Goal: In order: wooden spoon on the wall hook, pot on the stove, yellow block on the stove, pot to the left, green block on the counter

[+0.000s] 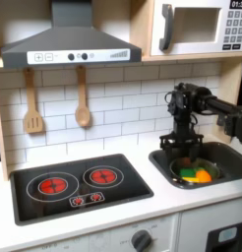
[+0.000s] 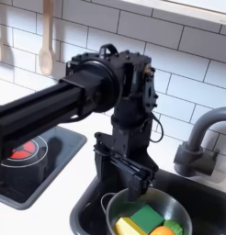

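We see the end effector [image 2: 133, 186] hanging wide open above the pot's [image 2: 175, 207] nine o'clock rim, gripping nothing.

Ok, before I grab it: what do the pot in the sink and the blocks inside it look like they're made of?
The pot looks like thin metal, possibly steel: grey, with a shiny rim catching light. The yellow block and green block have flat, matte, evenly coloured faces with sharp edges, so painted wood or plastic; I can't tell which. An orange item beside them looks smooth and rounded, probably plastic.
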Robot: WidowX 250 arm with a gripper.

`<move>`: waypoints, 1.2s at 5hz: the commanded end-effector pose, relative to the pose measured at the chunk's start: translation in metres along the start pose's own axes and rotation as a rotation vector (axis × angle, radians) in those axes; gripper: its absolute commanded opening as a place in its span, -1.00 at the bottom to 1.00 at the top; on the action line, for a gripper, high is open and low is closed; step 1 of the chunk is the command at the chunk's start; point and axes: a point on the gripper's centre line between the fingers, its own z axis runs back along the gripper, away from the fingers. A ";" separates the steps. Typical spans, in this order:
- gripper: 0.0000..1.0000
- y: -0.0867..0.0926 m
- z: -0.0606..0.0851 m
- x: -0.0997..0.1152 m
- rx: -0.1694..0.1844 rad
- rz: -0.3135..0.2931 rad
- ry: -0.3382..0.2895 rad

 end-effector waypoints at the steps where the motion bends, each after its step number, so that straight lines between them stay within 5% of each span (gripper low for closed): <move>1: 1.00 0.008 -0.013 -0.005 0.003 -0.035 -0.044; 2: 1.00 0.008 -0.026 -0.007 -0.003 -0.050 -0.007; 6: 1.00 0.007 -0.028 -0.015 -0.009 -0.091 0.032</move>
